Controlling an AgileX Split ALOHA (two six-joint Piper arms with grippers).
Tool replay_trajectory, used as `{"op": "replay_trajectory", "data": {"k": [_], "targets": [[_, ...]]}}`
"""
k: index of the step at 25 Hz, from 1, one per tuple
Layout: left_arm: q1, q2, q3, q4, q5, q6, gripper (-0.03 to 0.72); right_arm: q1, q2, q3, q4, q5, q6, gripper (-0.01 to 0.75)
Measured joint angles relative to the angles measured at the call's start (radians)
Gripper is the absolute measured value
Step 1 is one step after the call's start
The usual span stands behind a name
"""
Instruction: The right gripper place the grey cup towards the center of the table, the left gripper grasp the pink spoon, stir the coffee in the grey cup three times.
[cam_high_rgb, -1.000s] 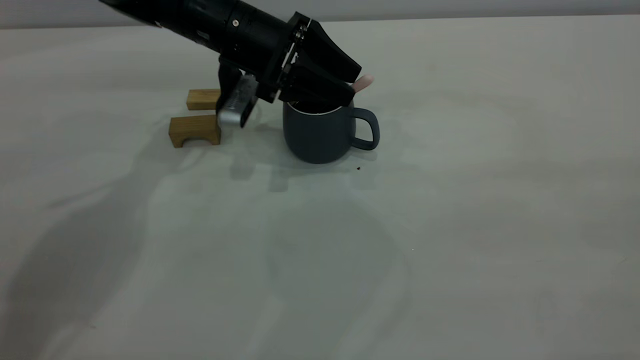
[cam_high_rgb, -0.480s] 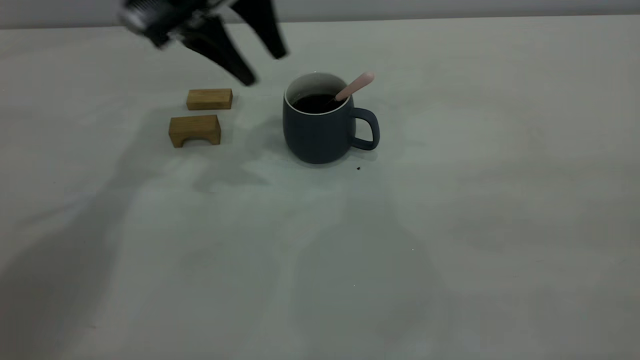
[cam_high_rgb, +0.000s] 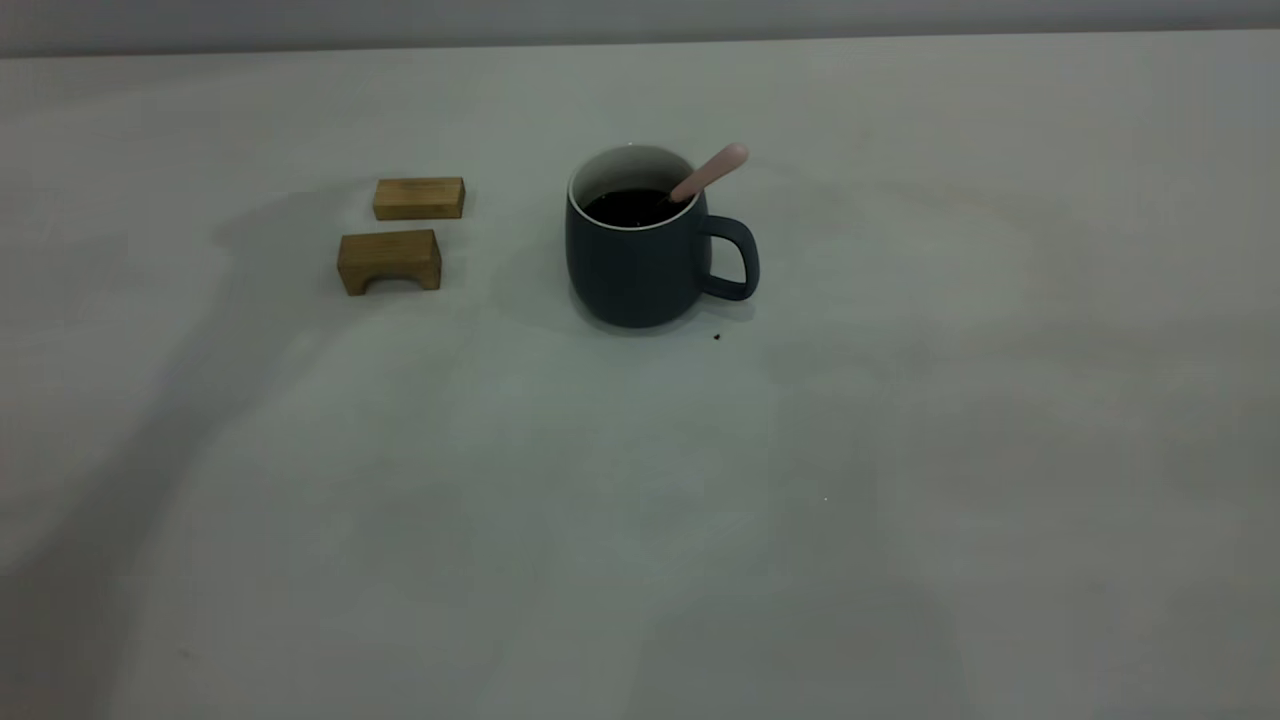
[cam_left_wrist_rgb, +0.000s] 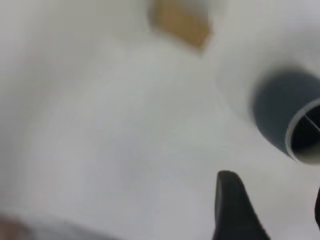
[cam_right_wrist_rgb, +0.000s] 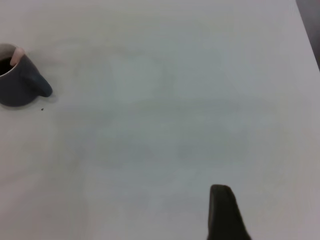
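Neither arm appears in the exterior view. The left pincer (cam_left_wrist_rgb: 272, 210) hangs above the plain pale grey-white tabletop (cam_high_rgb: 900, 420), its dark fingers (cam_left_wrist_rgb: 232, 207) spread apart and holding nothing. Of the right pincer only one dark finger (cam_right_wrist_rgb: 224, 212) shows, over bare tabletop well apart from the cup; how far it is open I cannot tell.

One squat dark blue-grey mug (cam_high_rgb: 640, 255) stands near the tabletop's middle, holding dark coffee (cam_high_rgb: 630, 207). One slim pink-handled spoon (cam_high_rgb: 712, 172) leans in it against the rim. Two tan wooden blocks (cam_high_rgb: 390, 260) lie beside the mug.
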Motion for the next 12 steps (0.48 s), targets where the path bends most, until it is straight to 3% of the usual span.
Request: {"op": "replay_trajectory", "data": {"k": [6,12], "targets": [[-0.045,-0.296,0.056,0.196,0.000,0.526,0.451,0.000,0.000,0.000,0.000,0.000,0.000,0.493],[-0.052,-0.614,0.285,0.215,0.000,0.628,0.451,0.000,0.000,0.000,0.000,0.000,0.000,0.493]]}}
